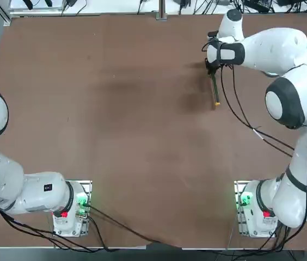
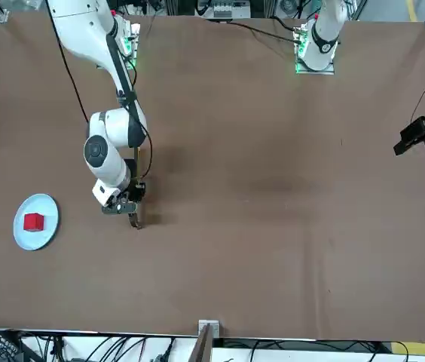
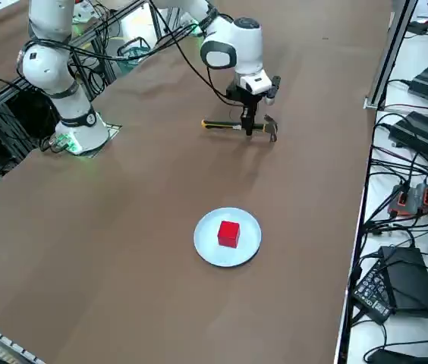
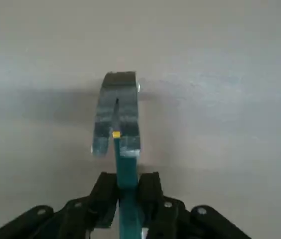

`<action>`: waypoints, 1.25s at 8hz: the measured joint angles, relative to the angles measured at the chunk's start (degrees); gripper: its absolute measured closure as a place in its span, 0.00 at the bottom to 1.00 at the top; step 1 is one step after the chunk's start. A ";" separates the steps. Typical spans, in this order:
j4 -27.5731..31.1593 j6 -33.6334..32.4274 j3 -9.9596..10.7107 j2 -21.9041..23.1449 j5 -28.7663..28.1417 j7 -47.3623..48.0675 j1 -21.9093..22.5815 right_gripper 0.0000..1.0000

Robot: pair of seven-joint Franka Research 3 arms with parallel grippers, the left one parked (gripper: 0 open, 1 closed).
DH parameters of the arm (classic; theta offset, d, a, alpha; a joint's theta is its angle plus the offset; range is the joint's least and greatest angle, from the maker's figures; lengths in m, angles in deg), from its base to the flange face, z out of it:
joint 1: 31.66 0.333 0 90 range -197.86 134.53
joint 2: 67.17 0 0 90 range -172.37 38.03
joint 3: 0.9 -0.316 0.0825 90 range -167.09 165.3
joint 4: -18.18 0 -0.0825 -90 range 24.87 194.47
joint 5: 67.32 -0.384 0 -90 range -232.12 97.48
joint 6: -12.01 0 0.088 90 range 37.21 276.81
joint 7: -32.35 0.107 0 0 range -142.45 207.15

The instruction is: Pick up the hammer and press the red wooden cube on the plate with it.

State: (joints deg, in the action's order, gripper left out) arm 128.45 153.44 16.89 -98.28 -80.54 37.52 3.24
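In the front view, going left to right, the plate [image 2: 37,221] lies on the brown table [image 2: 273,188] near its left edge, with the red cube [image 2: 34,222] sitting on the plate, a little left of its middle. To the right of the plate, apart from it, the right gripper [image 2: 130,209] is down at the table surface with the hammer [image 2: 136,197] loose between its opening fingers.

From the right side, the hammer [image 3: 240,127] lies level along the table, its orange-yellow tip at the left end, the gripper [image 3: 249,125] around the handle close to the head, and the head just to the right of the fingers. The plate [image 3: 228,237] and cube [image 3: 228,233] sit well apart from it, nearer this camera.

The wrist view shows both black fingers [image 4: 105,191] close to the green handle [image 4: 127,189] on either side, the metal head [image 4: 116,114] just beyond the fingertips over the table.

From overhead, the hammer's handle [image 1: 215,89] reaches from the gripper [image 1: 212,68] toward the arm's base. The plate lies outside this view.
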 joint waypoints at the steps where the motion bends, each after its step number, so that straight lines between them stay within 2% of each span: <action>1: 0.00 0.00 0.08 0.00 0.00 0.00 0.00 0.67; 5: -0.59 -0.11 0.24 0.39 0.00 1.21 0.01 0.02; 6: -1.30 -1.38 0.79 1.58 0.01 1.32 0.02 0.00; 7: -2.40 -4.82 2.28 3.87 0.04 1.32 0.02 0.00; 10: -9.31 -22.31 8.45 13.01 2.24 0.10 -0.24 0.00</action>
State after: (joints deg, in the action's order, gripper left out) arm 119.14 131.14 25.34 -85.27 -78.30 37.62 3.00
